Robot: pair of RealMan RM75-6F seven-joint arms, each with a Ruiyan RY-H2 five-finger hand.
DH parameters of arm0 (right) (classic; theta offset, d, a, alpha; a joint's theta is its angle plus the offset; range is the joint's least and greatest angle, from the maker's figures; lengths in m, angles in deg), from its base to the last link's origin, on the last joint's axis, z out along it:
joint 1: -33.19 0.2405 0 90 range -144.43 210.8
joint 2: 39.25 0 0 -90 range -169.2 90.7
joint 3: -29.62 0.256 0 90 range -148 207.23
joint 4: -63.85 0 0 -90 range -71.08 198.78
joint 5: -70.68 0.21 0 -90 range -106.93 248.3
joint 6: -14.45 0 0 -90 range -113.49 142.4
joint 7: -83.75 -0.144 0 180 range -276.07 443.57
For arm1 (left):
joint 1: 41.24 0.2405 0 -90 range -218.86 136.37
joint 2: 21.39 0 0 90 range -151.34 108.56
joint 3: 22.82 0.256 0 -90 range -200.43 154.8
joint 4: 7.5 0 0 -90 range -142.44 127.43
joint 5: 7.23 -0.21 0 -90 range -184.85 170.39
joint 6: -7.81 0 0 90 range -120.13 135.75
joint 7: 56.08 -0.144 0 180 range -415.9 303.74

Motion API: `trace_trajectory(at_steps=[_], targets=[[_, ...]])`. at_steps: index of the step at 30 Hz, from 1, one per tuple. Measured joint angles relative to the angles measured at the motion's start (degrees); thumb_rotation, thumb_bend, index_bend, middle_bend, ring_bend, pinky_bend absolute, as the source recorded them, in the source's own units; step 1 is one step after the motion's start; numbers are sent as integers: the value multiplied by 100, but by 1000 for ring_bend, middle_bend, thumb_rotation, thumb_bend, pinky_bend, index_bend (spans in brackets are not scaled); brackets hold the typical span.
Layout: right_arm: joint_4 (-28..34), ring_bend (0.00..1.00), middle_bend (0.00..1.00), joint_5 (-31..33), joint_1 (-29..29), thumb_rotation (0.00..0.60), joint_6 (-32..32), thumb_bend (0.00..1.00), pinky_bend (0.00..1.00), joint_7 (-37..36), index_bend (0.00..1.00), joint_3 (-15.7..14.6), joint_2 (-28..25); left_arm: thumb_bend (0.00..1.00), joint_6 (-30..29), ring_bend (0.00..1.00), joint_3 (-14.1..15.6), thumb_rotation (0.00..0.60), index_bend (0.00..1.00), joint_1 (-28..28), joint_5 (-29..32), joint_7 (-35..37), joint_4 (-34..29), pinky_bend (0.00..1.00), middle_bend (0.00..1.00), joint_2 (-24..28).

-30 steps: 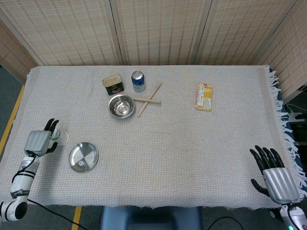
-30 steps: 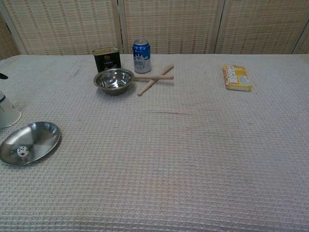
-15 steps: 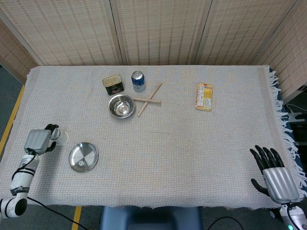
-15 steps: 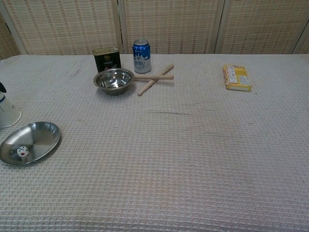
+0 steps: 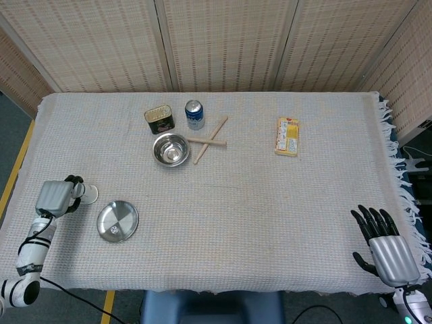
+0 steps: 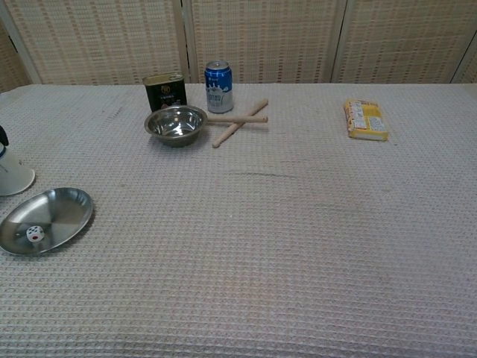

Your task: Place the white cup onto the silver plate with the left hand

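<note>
Over at the far left edge of the cloth-covered table (image 5: 270, 202), the left hand (image 5: 57, 197) has its dark fingers (image 5: 72, 183) curled around the white cup (image 6: 13, 174), which it grips; the cup appears upside down, wide rim toward the cloth, though whether it touches the cloth cannot be told. In the chest view only a dark fingertip shows against the cup at the frame edge. Just beside the cup, nearer the table's front edge, lies the silver plate (image 5: 117, 221), with a small white die-like piece (image 6: 33, 234) on it; cup and plate are apart. Farther back and toward the middle stand a dark tin (image 5: 159, 119) and a blue can (image 5: 194, 115) side by side, with a steel bowl (image 5: 170, 149) just in front of them. Two wooden sticks (image 5: 210, 140) lie crossed to the right of the bowl. Further right, well apart from the rest, lies a yellow packet (image 5: 287, 136). At the near right corner the right hand (image 5: 385, 247) rests with its fingers spread wide, holding nothing.
</note>
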Motion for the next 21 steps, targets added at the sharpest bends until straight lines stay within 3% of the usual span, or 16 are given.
trace_trajectory(at_steps=[5,13,21], targets=[[1,0,0,-41,3,600,10,153,0,-29,0,-15,-8,435,-433,749,154,600,440,180,-468,329,-619,967,601,306],[16,0,0,-177,-8,600,49,153,0,-98,0,-77,-41,440,-1101,750,916,600,456,538,-1913,897,-1805,967,622,962],[23,0,0,-252,-43,600,149,153,0,-191,0,-95,-90,442,-1114,750,1056,600,469,653,-1973,222,-1873,968,641,839]])
